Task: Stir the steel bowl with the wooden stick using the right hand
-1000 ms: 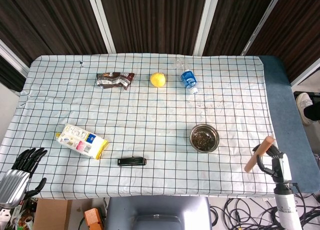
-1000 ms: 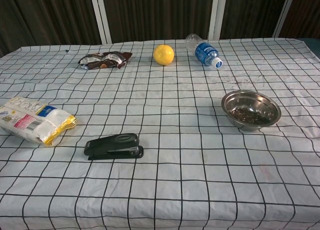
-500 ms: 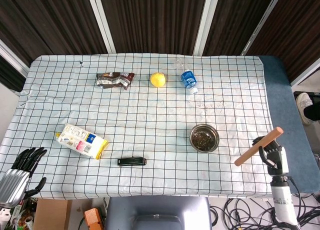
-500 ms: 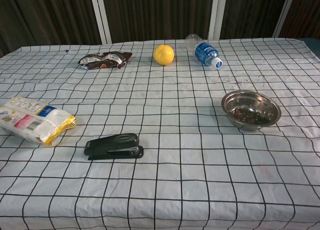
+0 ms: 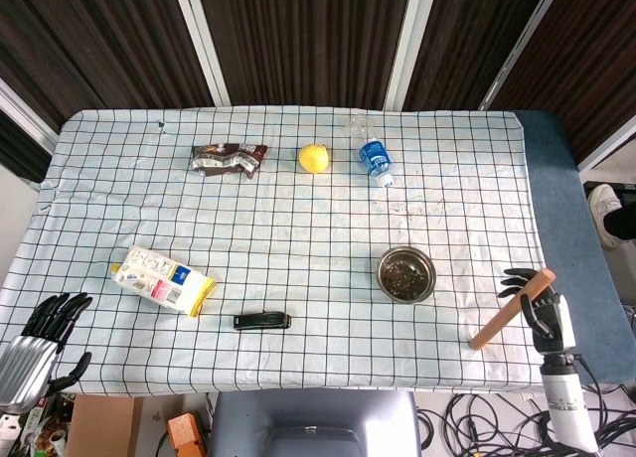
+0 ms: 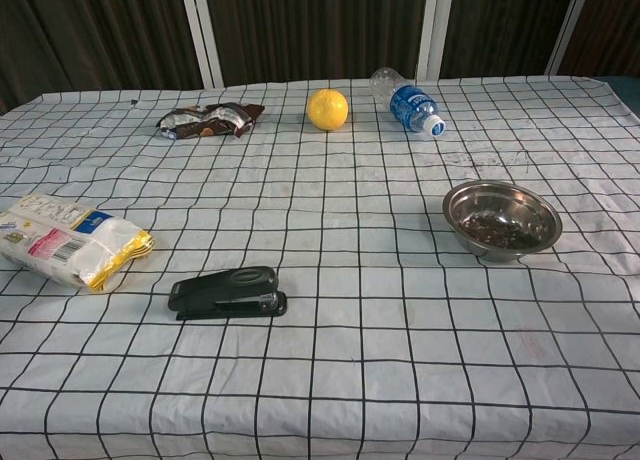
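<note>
Steel bowl [image 5: 405, 274] on table [image 5: 298, 219] right of stapler [image 5: 262, 321], bottle [image 5: 375, 156] behind it, wooden stick [image 5: 507, 311] further right

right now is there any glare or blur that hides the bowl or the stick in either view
Head view: even light, sharp; the bowl shows dark bits inside, and the stick in the right hand is crisp. Chest view: bowl rim has soft shine, no washout; the stick and both hands lie outside the frame.
</note>
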`<state>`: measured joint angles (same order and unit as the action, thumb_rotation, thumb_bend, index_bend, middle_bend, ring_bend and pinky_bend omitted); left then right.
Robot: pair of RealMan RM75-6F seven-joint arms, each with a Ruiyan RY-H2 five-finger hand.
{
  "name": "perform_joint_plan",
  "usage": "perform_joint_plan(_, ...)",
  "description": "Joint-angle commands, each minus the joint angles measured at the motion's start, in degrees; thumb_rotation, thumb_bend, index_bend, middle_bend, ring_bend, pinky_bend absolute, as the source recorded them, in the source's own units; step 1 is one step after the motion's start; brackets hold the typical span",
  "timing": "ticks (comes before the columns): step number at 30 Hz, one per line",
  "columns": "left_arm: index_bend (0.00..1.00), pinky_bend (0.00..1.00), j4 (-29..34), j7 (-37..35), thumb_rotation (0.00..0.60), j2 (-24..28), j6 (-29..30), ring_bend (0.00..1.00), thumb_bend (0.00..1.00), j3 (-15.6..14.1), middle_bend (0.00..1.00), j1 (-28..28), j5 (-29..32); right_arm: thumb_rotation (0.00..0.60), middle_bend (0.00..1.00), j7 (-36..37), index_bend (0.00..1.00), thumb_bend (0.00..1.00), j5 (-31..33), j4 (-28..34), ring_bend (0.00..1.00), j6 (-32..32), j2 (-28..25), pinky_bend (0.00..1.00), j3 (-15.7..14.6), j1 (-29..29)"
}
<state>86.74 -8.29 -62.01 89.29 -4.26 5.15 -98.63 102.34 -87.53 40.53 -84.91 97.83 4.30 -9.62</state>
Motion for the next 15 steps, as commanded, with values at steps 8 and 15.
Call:
perform_joint_plan(8,0.00,0.08,-0.07,-0.23,0.600,0.00,0.13,0.00,0.39,-0.04,0.07,-0.02,-0.11,0.434,0.31,-0.54,0.39,0.36,-0.60,1.68,0.35,-1.50,-1.13,0.47,-0.26,0.52)
perform_joint_plan(15,0.00,0.08,-0.10,-0.25,0.600,-0.02,0.16,0.00,0.39,-0.07,0.07,0.01,-0.25,0.491,0.59,-2.58,0.72,0.36,-1.55,3.34,0.67,-1.41,-2.09,0.71,-1.05,0.25)
